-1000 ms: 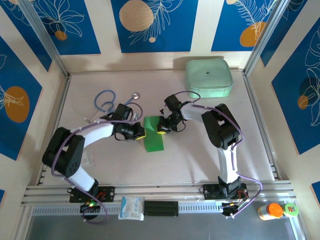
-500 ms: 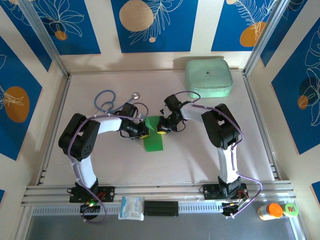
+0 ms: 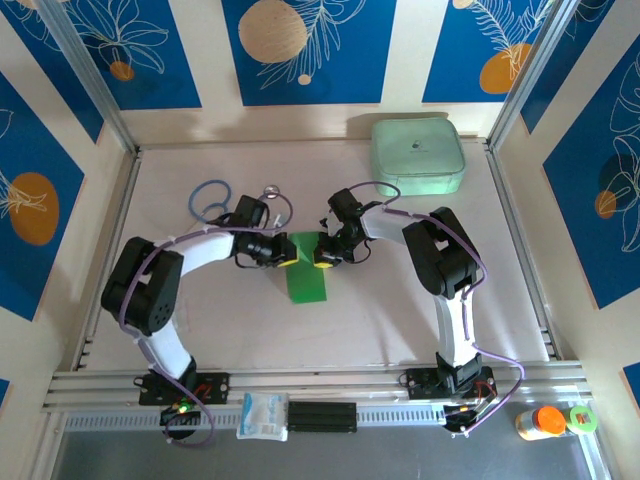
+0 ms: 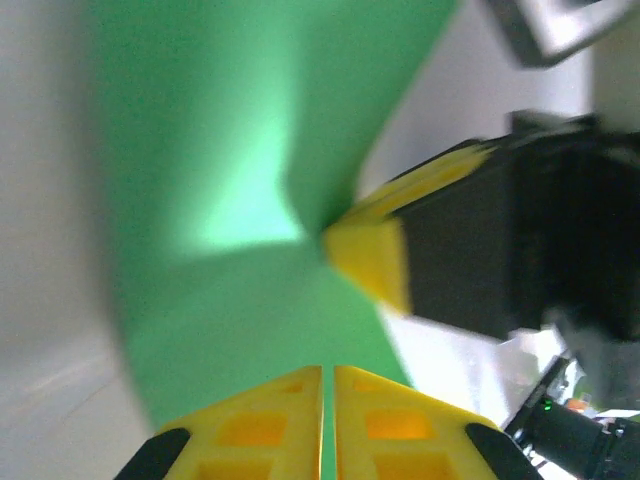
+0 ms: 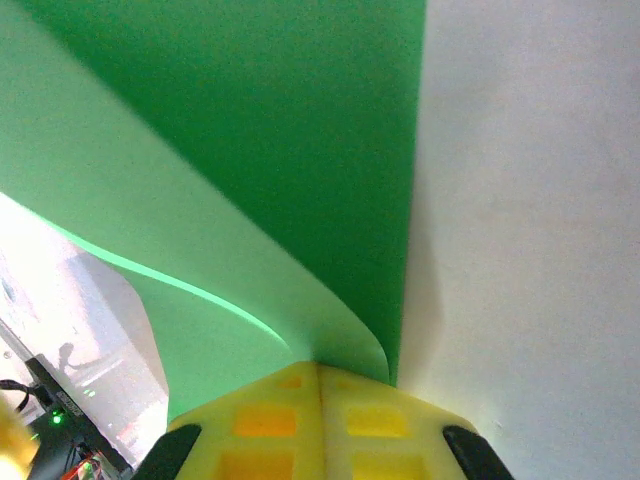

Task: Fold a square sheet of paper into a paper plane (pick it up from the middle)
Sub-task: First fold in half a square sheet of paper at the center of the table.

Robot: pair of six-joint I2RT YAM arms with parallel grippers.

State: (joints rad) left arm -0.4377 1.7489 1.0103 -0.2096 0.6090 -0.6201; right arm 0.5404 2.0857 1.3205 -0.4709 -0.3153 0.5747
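Left gripper point(image 3: 285, 262) shut but empty, moving just above thin bright green paper sheet point(image 3: 308, 284) edge | right gripper point(image 3: 322, 262) clamped on opposite edge | apparently steadying it for a crease.

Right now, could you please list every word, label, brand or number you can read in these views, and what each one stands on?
No text can be read in any view.
On the mint case: a small dark mark on the lid, too small to read.
On the white packet at the near rail: bluish print, blurred.
On the green paper: no print visible.
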